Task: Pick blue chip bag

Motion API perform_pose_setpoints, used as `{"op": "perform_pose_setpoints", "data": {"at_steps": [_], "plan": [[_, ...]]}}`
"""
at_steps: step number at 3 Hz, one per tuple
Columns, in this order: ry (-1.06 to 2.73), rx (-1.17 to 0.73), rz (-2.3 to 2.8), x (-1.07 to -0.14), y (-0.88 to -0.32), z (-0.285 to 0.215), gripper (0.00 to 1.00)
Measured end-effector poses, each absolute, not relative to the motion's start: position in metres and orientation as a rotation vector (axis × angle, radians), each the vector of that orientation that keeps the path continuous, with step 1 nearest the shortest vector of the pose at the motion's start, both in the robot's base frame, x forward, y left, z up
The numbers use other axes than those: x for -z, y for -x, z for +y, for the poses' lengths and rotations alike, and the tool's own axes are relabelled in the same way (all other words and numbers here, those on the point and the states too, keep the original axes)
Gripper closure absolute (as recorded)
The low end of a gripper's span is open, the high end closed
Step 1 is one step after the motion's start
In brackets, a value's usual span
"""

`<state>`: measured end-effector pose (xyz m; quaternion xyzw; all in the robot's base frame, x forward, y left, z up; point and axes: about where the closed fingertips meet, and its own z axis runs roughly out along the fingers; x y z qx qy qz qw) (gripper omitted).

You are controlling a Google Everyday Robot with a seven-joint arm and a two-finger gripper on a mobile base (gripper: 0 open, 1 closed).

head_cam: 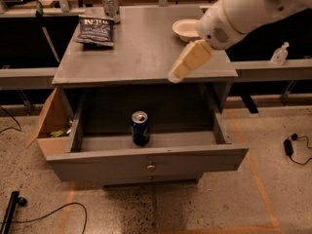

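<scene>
The blue chip bag [96,30] lies flat at the back left of the grey cabinet top [141,52]; it is dark navy with a pale lettered banner across its top. My gripper [180,70] is cream-coloured and hangs from the white arm [243,11], which comes in from the upper right. It hovers over the front right part of the cabinet top, well to the right of the bag and nearer the front. It holds nothing that I can see.
A silver can [111,6] stands just behind the bag. A white bowl [187,29] sits at the back right, partly behind the arm. The open drawer [146,160] holds an upright blue soda can [140,127]. A cardboard box [51,126] stands to the left.
</scene>
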<state>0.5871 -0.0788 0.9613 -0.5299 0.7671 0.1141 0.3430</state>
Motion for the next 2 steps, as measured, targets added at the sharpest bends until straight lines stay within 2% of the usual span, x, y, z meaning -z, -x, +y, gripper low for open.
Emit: {"op": "perform_pose_setpoints", "data": {"at_steps": [2], "plan": [[1.349, -0.300, 1.971, -0.9619, -0.6004, -0.0721, 0.00]]}}
